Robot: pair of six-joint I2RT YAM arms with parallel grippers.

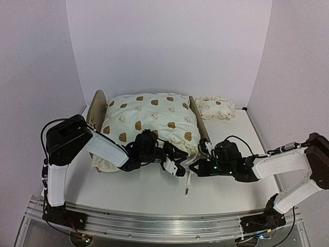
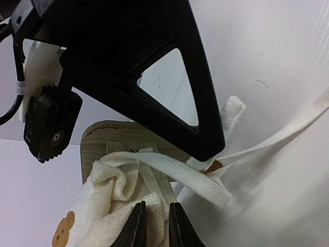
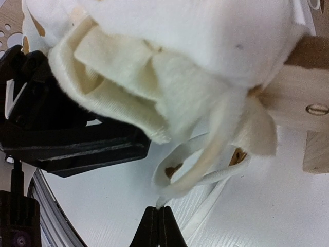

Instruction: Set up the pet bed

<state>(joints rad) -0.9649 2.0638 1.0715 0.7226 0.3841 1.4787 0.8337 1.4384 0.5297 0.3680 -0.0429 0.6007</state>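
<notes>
**Pet bed [image 1: 200, 126]** is standing toward the rear left of the white table [image 1: 154, 193]. Its light-wood frame is showing a rounded headboard [image 1: 97, 105] at the left end and a flat board at the right end. A puffy cream cushion [image 1: 149, 116], printed with brown bears, is filling the frame and bulging over its near edge. A small matching pillow [image 1: 216, 107] is lying crumpled on the table just beside the bed's right end, outside the frame.

A flat woven white tie strap [image 2: 180, 177] is trailing from the cushion's near corner. The left gripper [image 2: 156, 207] is sitting at this corner with its jaws a narrow slit apart and cream fabric in the gap; whether it is pinching the fabric cannot be told. The right gripper [image 3: 158, 210] is pressing fully closed, with a loop of strap meeting its tips.

White table surface is showing between the bed's near edge and the arm bases.
</notes>
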